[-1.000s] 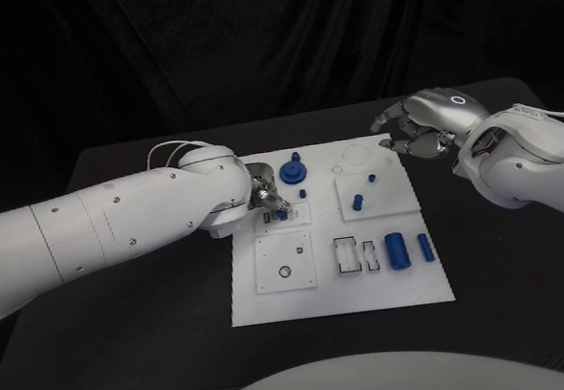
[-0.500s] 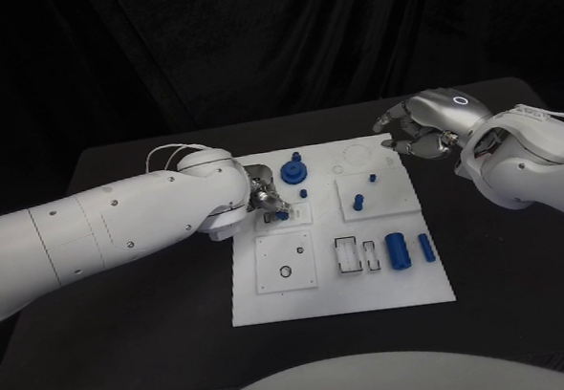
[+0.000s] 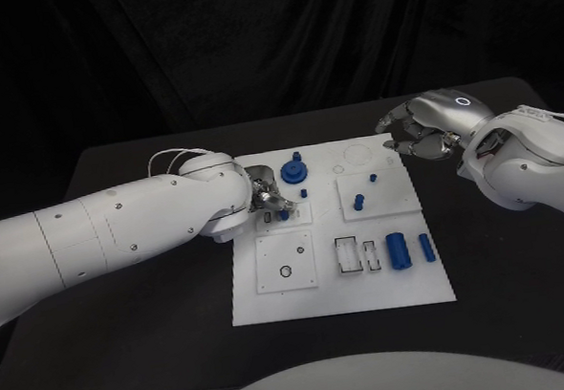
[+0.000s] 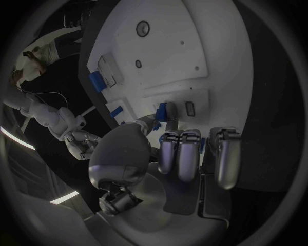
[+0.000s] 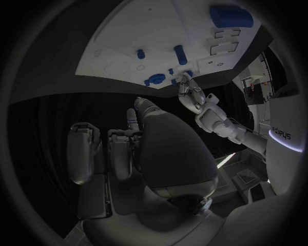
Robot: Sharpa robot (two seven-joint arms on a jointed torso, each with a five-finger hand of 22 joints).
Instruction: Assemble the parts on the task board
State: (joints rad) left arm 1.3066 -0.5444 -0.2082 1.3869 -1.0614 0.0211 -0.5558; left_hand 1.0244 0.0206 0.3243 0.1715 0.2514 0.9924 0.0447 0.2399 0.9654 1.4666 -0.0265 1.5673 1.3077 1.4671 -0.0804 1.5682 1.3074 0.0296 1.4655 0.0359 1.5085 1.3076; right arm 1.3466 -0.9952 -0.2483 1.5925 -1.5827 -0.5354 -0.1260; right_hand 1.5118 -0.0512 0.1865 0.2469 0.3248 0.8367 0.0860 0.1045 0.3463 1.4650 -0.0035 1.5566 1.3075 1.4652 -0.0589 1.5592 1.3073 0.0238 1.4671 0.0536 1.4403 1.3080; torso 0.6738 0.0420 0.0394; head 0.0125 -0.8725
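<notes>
My left hand [image 3: 266,197] is over the left side of the board [image 3: 338,294], at the small raised plate in the upper-left area. In the left wrist view, the thumb and a finger [image 4: 168,152] pinch a small blue part [image 4: 162,110] that touches this plate beside a rectangular slot [image 4: 190,107]. The other fingers are curled alongside.

My right hand [image 3: 420,130] hovers past the board's far right corner, over the table [image 3: 143,299], well apart from the parts. Its fingers are curled in and hold nothing.

On the board:
- A blue knob [image 3: 293,169] stands near the far edge, just beside my left hand.
- A small peg [image 3: 306,193] stands below the knob.
- Two pegs [image 3: 360,202] stand on the upper-right plate.
- A thick cylinder [image 3: 398,250] and a thinner one [image 3: 426,248] lie side by side at the right.
- A black-rimmed round hole is in the lower-left plate.
</notes>
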